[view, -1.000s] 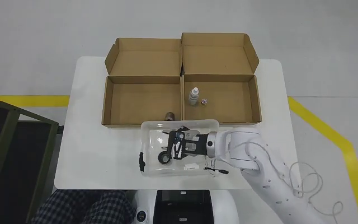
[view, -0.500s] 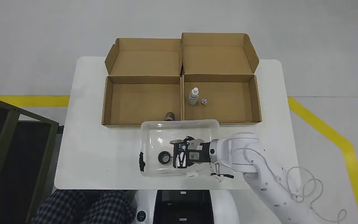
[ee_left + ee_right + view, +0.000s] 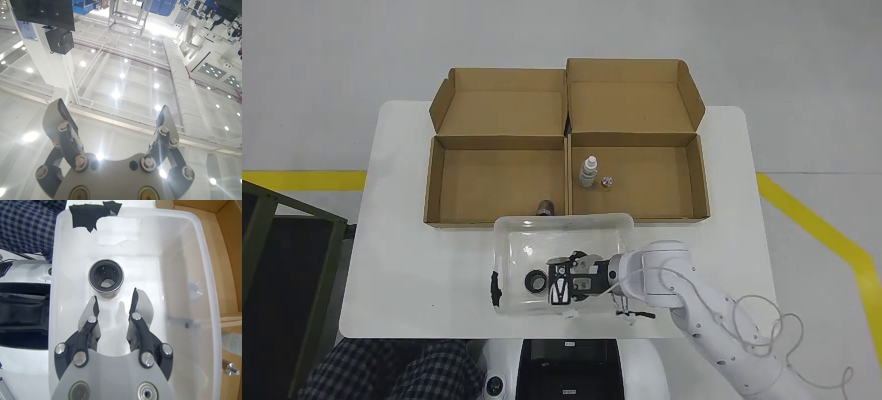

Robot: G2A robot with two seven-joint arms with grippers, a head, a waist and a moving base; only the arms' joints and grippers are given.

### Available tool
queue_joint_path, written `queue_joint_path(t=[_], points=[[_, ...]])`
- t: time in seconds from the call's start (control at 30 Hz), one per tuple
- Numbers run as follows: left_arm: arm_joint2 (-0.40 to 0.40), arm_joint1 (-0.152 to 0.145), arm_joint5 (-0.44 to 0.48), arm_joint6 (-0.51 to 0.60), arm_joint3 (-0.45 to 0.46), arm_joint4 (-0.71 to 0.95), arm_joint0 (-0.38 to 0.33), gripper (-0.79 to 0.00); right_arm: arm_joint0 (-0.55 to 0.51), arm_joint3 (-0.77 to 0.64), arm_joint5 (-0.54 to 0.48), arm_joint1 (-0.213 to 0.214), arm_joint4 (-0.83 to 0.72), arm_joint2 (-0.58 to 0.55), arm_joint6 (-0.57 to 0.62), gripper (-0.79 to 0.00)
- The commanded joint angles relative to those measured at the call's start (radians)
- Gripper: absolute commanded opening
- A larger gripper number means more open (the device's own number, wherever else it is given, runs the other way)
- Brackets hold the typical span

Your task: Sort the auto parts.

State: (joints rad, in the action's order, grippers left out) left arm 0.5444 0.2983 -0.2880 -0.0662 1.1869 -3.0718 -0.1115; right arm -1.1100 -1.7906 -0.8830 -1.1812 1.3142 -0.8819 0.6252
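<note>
A black ring-shaped bearing (image 3: 106,281) with a metal rim stands upright on the floor of the clear plastic bin (image 3: 206,279); from above the bearing (image 3: 536,282) sits in the bin (image 3: 510,232) at the table's front. My right gripper (image 3: 115,300) is inside the bin, open, its fingertips just short of the bearing and not touching it; in the top view the right gripper (image 3: 560,283) lies right beside the part. My left gripper (image 3: 113,115) is open, holds nothing and points up at a ceiling.
Two open cardboard boxes stand behind the bin: the left box (image 3: 442,185) holds a small dark part (image 3: 545,209) at its front edge, the right box (image 3: 697,180) a small white bottle (image 3: 588,171) and a tiny part (image 3: 608,181). A screw (image 3: 231,369) lies in a box beside the bin.
The right gripper has slid toward the front of the bin and settled lower, its fingers now lined up just to the right of the bearing. The bearing has stayed in place.
</note>
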Motion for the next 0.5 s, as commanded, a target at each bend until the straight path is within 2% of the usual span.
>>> queue_joint_path(t=[0.0,0.47], points=[[0.000,0.000,0.000,0.000,0.000,0.000,0.000,0.000,0.008,0.009,0.004,-0.002,0.003,0.012,-0.005,-0.456],[0.000,0.000,0.000,0.000,0.000,0.000,0.000,0.000,0.062,0.050,0.028,-0.024,0.010,0.111,-0.032,-0.413]])
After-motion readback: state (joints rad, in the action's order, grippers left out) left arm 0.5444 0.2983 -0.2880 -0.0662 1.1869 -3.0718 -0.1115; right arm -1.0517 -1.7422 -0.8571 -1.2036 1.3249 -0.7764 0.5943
